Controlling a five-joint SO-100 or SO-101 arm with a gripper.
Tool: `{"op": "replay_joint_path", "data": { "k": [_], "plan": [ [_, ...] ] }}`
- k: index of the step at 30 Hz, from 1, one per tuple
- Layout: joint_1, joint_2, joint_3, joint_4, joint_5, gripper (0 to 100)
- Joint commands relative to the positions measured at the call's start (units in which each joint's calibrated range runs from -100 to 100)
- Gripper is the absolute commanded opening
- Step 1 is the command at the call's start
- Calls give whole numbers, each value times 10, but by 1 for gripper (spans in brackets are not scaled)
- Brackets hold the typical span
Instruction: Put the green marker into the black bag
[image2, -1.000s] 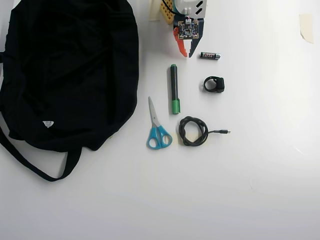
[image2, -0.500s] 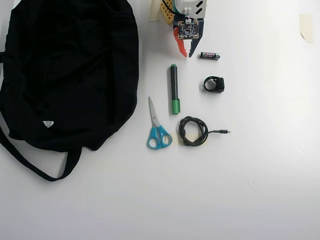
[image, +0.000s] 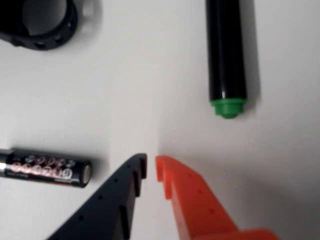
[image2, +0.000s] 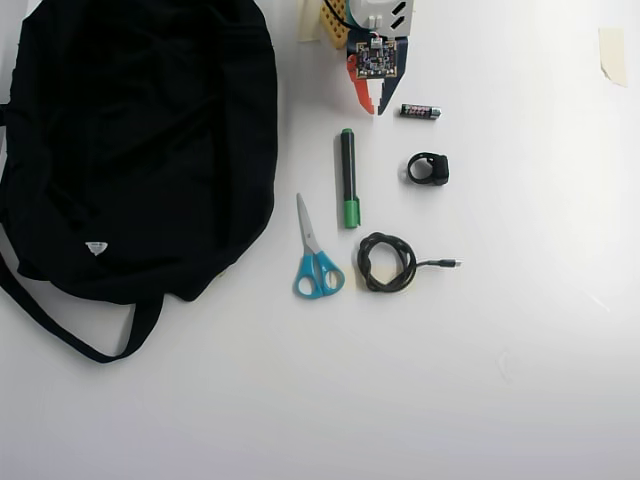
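The gripper (image: 151, 164) carries nothing; its dark and orange fingers stand nearly together, with only a narrow gap at the tips. In the overhead view the green marker (image2: 348, 178) lies flat on the white table (image2: 520, 330), just below the gripper (image2: 372, 103) and well apart from the black bag (image2: 140, 140) at left. In the wrist view only the marker (image: 227, 55) end with its small green tip shows, offset to the right of the fingers. Likely faults: descending with so small a gap would strike the barrel and roll it (round barrel, smooth table); drifting left in the wrist view risks seizing the battery (image: 45, 167) instead. The scissors (image2: 315, 255) lie near the marker's cap end and could be nudged.
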Motion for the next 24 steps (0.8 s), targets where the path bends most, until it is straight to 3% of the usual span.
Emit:
{"op": "replay_joint_path", "data": {
  "k": [1,7,13,24],
  "plan": [
    [-1,-7,13,-11,-2,2],
    [-2,-7,8,-73,-2,2],
    [-3,8,-12,-214,-3,2],
    [-3,227,-227,-340,-2,2]
  ]
}}
